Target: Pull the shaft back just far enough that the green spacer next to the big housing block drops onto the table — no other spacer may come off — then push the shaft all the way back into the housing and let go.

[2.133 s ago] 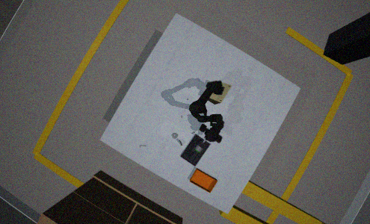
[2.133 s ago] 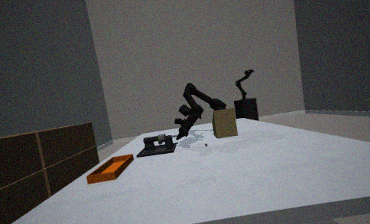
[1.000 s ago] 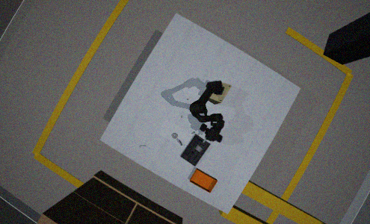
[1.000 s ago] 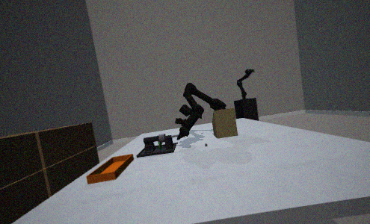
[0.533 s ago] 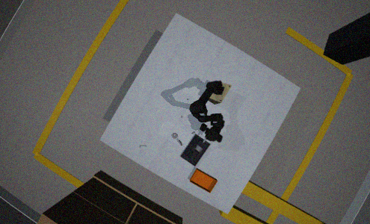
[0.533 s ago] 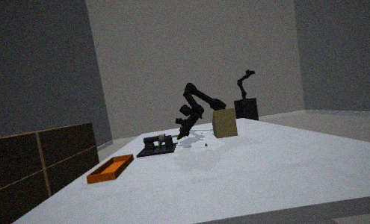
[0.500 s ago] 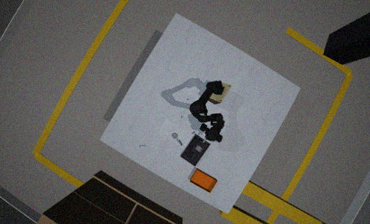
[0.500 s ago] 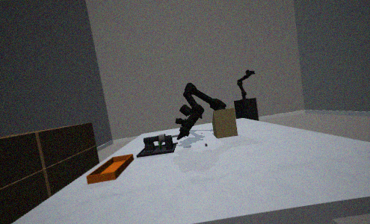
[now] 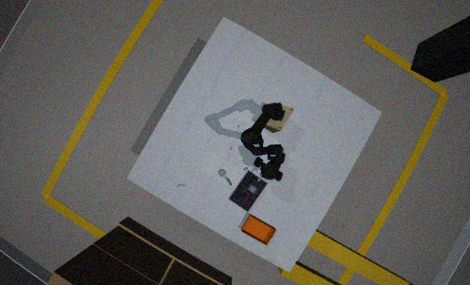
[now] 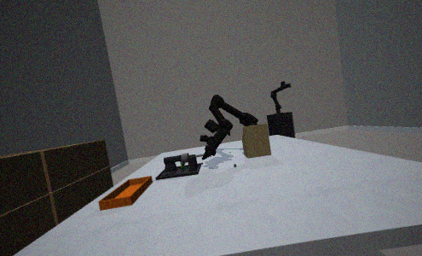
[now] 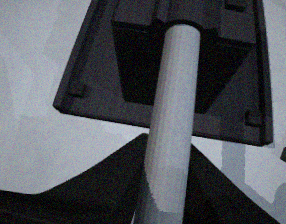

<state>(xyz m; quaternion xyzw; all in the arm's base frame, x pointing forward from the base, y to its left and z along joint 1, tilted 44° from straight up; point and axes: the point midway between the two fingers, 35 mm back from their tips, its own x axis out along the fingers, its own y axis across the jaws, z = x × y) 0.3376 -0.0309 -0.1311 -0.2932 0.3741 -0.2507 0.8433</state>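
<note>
My gripper (image 10: 205,157) (image 11: 163,145) is shut on the grey shaft (image 11: 176,90) (image 10: 199,155), outside the fixture's near block (image 11: 136,60) (image 10: 193,161). The shaft runs from the fingers into that block. The dark base plate (image 9: 240,201) (image 11: 101,100) also bears the big housing block (image 10: 170,162) at its far end. Between the blocks, a light grey spacer (image 10: 184,157) (image 9: 253,188) sits at shaft height. The green spacer (image 10: 182,165) shows low beneath it; whether it rests on the plate is too small to tell. The shaft's far end is hidden.
An orange tray (image 9: 258,230) (image 10: 133,189) lies beyond the fixture. A tan block (image 10: 257,141) (image 9: 286,116) stands by the arm's base. A small round grey part (image 9: 222,172) lies beside the fixture, and a small dark piece (image 10: 234,165) lies on the table.
</note>
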